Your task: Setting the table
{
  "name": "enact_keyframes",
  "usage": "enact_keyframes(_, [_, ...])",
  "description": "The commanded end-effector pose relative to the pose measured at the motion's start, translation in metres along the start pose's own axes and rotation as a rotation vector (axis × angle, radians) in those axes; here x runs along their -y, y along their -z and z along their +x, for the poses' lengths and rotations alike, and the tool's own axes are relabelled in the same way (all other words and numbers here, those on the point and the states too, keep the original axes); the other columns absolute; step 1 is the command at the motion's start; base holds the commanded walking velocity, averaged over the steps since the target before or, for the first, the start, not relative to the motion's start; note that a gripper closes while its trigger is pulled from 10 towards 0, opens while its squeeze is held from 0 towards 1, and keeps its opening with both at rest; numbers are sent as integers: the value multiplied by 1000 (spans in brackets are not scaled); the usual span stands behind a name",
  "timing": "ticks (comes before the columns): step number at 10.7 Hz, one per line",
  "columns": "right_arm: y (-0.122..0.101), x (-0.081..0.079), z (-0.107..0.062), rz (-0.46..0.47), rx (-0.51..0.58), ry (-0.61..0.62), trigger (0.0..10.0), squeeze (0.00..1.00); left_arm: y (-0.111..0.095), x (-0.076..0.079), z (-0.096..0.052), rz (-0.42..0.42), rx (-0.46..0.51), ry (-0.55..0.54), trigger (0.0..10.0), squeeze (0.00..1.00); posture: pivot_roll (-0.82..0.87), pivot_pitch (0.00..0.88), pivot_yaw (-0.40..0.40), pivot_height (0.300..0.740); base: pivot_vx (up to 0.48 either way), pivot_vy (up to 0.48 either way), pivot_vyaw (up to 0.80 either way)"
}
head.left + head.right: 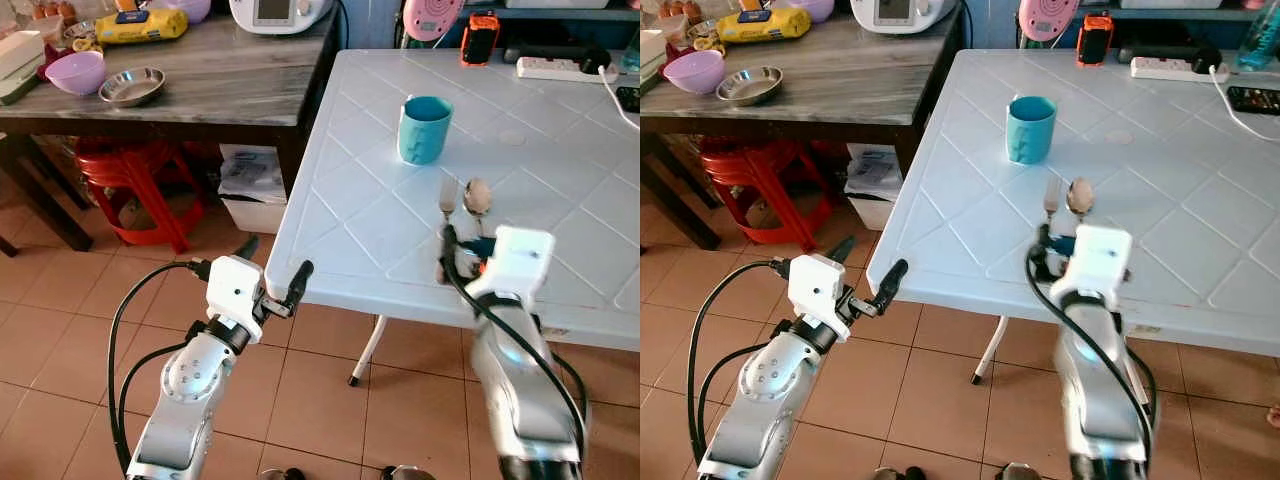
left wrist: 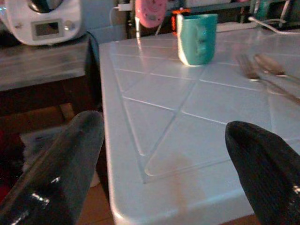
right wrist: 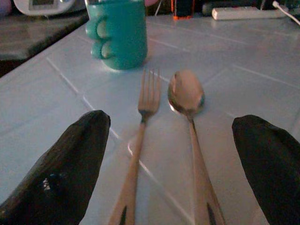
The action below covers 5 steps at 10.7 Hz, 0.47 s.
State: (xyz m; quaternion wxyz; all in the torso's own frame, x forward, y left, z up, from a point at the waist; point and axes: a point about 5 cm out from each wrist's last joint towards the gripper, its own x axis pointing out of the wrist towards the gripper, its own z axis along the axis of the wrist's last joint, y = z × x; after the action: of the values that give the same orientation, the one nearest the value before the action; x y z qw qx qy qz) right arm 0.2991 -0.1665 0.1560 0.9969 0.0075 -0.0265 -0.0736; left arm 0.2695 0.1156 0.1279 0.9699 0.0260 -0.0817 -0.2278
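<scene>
A teal cup (image 1: 424,128) stands on the white plastic table (image 1: 340,220). Just nearer than it, a fork (image 3: 145,108) and a spoon (image 3: 186,93) lie side by side, heads toward the cup. My right gripper (image 3: 171,140) hovers open low over their handles, one finger on each side, holding nothing. From the head cameras the right wrist (image 1: 510,255) covers the handles. My left gripper (image 1: 272,262) is open at the table's near left corner, off its edge, a little above the tabletop, with nothing between its fingers (image 2: 70,159).
A dark wooden table (image 1: 220,80) at the left carries a purple bowl (image 1: 76,72), a steel bowl (image 1: 131,86) and a white appliance (image 1: 278,12). A red stool (image 1: 130,175) stands beneath it. A power strip (image 1: 560,68) and cable lie at the white table's far right.
</scene>
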Motion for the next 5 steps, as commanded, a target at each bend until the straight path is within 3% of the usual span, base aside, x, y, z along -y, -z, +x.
enact_keyframes(1, [-3, -3, 3, 1, 0, -6, 10000, 0, -1, -2, -3, 2, -6, 6, 10000, 0, -118, 160, 99, 740, 0, 0, 0])
enact_keyframes(5, [-5, -6, 24, -25, -78, 28, 10000, 0, -3, 1, -10, -16, -18, 127, 10000, 0, -98, 189, 107, 740, 0, 0, 0])
